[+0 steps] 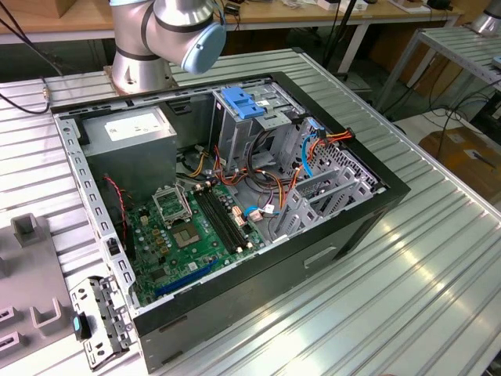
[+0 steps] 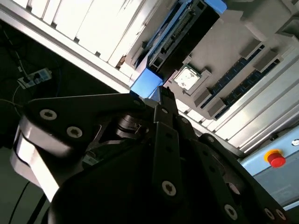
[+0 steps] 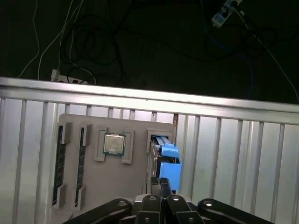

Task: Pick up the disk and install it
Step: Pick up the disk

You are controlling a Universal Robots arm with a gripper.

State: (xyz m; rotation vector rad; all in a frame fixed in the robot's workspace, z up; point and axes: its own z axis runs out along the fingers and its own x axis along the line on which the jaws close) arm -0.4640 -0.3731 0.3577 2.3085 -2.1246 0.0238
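Looking down past a black two-finger gripper (image 3: 161,185), both fingertips drawn together and clasping nothing. Hanging directly over the disk (image 3: 167,161), lined up too closely for telling light contact from a small gap.

Showing the disk standing on edge in a slot at the rim of a grey holding tray (image 3: 138,179), with one blue plastic side rail facing the gripper and the silver body sinking into the slot. In the second wrist view, seeing that same blue rail just ahead of the closed tips.

Judging the step in hand as the reach for the disk, not yet gripped. Doing it well probably meaning:
- parting the jaws wider than the disk's narrow edge;
- centring across that edge;
- travelling straight along the line of the slot;
- clamping the flat metal faces rather than the plastic rail;
- avoiding any sideways shove against the slot walls.

Passing, just beside the disk on the tray, a square processor chip (image 3: 114,143) seated in its own recess. Further along, finding memory sticks (image 3: 60,161) lying in long slots. Carrying all this on a ribbed aluminium table (image 3: 243,154), and trailing off beyond its edge into dark floor with loose cables (image 3: 93,42).

Showing, in the exterior view, an open computer case (image 1: 235,301) holding a green motherboard (image 1: 188,231) and a metal drive cage (image 1: 235,137) topped by a blue latch (image 1: 243,102).
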